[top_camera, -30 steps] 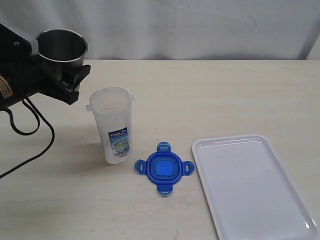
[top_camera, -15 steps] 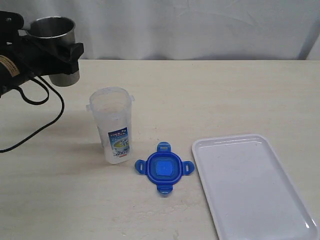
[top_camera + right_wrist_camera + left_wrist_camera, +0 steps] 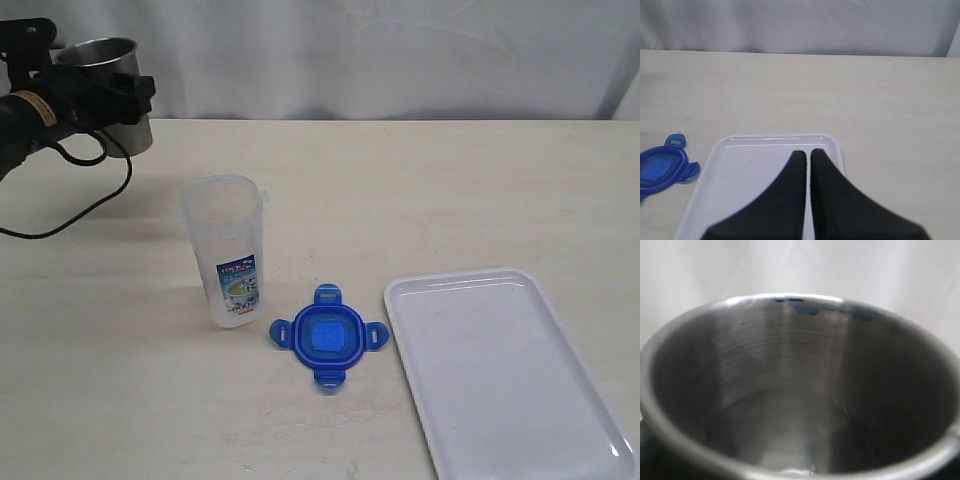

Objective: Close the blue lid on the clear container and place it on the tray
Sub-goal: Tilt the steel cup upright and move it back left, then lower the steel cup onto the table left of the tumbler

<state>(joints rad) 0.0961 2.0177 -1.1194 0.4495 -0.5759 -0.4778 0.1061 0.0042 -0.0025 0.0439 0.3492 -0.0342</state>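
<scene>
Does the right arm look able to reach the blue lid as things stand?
Probably yes. The right gripper, shut, faces the tray; the blue lid lies beside the tray on the table, nothing between. It must open first.

Bright even light, faint soft shadows, steel cup (image 3: 790,405) blurred in wrist close-up

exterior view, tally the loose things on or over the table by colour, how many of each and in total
blue: 1, small blue plastic lid with four snap flaps
clear: 1, tall translucent plastic container with a printed label
white: 1, flat white rectangular plastic tray
grey: 1, round grey steel cup
total: 4
</scene>
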